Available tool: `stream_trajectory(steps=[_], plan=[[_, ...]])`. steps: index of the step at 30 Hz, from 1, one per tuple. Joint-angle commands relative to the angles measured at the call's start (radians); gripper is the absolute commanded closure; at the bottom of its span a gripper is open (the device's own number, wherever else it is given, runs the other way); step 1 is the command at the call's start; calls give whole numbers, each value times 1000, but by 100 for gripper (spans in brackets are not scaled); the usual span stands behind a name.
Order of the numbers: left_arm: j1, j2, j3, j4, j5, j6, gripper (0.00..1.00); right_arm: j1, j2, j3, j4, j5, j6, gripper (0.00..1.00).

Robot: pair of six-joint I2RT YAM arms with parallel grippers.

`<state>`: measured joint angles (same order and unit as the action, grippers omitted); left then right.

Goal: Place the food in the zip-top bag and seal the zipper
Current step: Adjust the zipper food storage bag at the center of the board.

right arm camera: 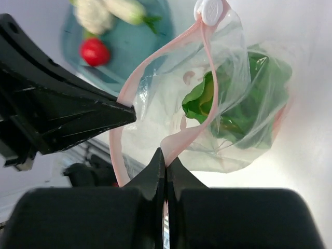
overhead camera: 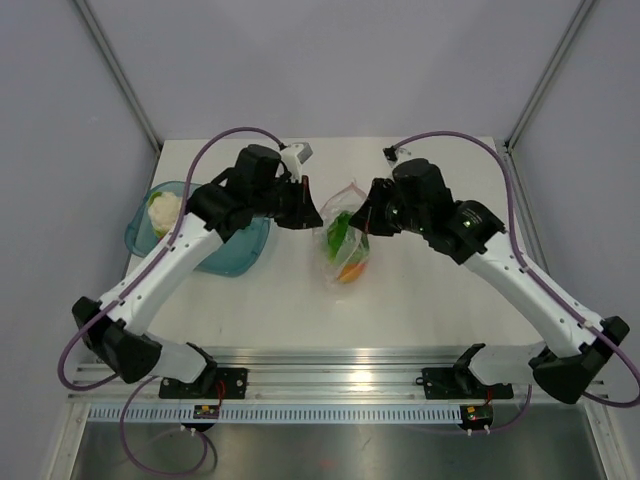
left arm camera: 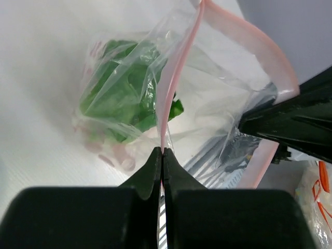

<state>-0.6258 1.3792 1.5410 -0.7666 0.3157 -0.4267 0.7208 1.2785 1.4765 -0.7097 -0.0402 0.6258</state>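
The clear zip-top bag (overhead camera: 346, 238) hangs between my two grippers at the table's middle, mouth held open. Green leafy food (left arm camera: 119, 88) and an orange piece (overhead camera: 350, 272) lie inside it. My left gripper (left arm camera: 162, 151) is shut on one side of the pink zipper (left arm camera: 168, 93). The opposite zipper (right arm camera: 184, 140) strip is pinched in my shut right gripper (right arm camera: 166, 155). The white slider (right arm camera: 210, 10) sits at the zipper's far end. More food stays in the teal bowl (overhead camera: 235, 255): whitish cauliflower (overhead camera: 165, 210) and a red round piece (right arm camera: 94, 52).
The bowl stands at the left, partly under my left arm. A metal rail (overhead camera: 330, 375) runs along the near edge with both arm bases. Frame posts rise at the back corners.
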Motion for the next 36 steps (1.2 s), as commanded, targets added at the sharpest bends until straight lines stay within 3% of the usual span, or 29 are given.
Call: stream_trajectory(steps=[1,9,17,25,26,27,28,30,32,36], plan=[[15,101,-76,44,62,-20,100,-9,133,-58,-75,94,-18,100],[27,32,235,-102,14,39,100,-4,19,211,-66,46,-77,100],[184,17,1,-23,129,89,100,-6,13,85,-50,108,-51,100],[256,35,-116,1,192,152,100,-6,145,191,-109,113,-67,100],[258,44,-116,1,195,155,97,-4,159,195,-91,100,-66,100],[258,50,-113,-5,197,158,85,-4,169,202,-80,86,-66,100],[261,55,-98,-10,200,161,66,-3,182,205,-71,62,-58,100],[271,58,-79,-25,197,163,51,2,219,218,-50,51,-51,100],[290,49,-52,-36,186,163,46,3,251,222,-39,51,-38,100],[402,18,-32,-54,174,137,44,3,268,202,16,43,-20,100]])
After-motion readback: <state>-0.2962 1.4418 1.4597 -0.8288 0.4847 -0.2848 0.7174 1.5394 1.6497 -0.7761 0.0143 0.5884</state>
